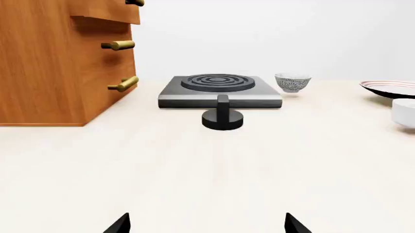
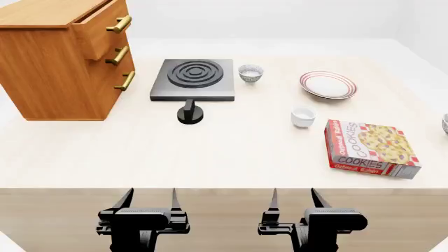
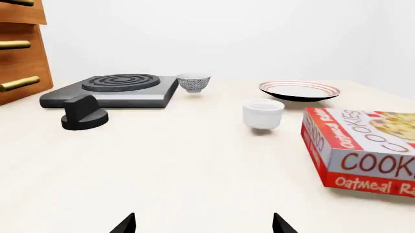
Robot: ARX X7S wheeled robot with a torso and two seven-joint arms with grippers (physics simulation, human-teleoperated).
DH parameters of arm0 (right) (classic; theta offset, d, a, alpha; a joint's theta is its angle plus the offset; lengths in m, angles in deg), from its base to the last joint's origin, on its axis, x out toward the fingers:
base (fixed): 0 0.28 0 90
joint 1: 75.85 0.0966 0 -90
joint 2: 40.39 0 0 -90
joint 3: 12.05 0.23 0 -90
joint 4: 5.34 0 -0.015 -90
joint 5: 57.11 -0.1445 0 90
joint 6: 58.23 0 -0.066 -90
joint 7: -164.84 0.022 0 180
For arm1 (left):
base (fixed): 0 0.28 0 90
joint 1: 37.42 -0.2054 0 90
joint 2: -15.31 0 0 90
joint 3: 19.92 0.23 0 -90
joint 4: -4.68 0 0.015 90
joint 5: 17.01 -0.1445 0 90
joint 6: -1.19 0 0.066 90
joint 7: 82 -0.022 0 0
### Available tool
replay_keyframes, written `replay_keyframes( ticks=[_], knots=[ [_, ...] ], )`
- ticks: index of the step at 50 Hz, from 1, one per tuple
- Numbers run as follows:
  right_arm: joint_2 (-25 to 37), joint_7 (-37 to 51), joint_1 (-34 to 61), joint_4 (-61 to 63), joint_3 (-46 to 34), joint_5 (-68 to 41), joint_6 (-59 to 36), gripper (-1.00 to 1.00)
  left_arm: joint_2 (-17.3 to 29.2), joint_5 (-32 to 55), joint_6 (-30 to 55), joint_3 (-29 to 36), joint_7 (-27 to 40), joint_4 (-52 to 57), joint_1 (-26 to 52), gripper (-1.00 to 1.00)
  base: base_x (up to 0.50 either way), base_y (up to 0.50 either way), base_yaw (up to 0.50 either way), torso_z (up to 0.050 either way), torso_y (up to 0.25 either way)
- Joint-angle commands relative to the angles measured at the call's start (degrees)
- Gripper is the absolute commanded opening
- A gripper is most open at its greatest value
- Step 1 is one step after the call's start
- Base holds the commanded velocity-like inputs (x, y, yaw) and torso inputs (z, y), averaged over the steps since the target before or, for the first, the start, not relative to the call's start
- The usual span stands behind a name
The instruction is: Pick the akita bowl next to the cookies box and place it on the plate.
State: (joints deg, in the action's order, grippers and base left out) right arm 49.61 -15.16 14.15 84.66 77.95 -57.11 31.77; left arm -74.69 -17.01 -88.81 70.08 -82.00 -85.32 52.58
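Note:
The cookies box point(image 2: 369, 147) lies flat at the right of the table, red and white, and fills the right wrist view's edge point(image 3: 363, 155). Just beyond it, at the head view's right border, only a sliver of the akita bowl point(image 2: 445, 124) shows. The red-striped plate point(image 2: 328, 84) sits empty at the back right. A second speckled bowl point(image 2: 251, 72) stands beside the stove. My left gripper point(image 2: 149, 198) and right gripper point(image 2: 292, 198) hang open before the table's front edge, far from all of these, with nothing between their fingers.
A wooden drawer cabinet point(image 2: 56, 58) stands at the back left. A black stove point(image 2: 193, 79) with its knob point(image 2: 190, 114) sits mid-table. A plain white cup point(image 2: 303, 116) stands between the plate and the cookies box.

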Motion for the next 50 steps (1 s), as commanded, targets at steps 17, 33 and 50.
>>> replay_keyframes(
  ticks=[17,33,50],
  knots=[
    [3.3,2.9,-0.2,2.1,-3.7,-4.1,-1.3,1.00,3.2,2.9,0.0,3.8,3.9,-0.2,0.3,1.00,0.00,0.00,0.00,0.000,0.000],
    [9.0,8.9,6.4,44.9,9.4,-21.1,-27.7,1.00,9.6,1.1,22.1,-1.8,7.4,44.2,-0.3,1.00,0.00,0.00,0.00,0.000,0.000],
    [13.2,12.4,9.1,55.3,20.2,-31.7,-32.8,1.00,12.2,4.1,30.8,-11.6,9.7,58.7,1.5,1.00,0.00,0.00,0.00,0.000,0.000]
  ],
)
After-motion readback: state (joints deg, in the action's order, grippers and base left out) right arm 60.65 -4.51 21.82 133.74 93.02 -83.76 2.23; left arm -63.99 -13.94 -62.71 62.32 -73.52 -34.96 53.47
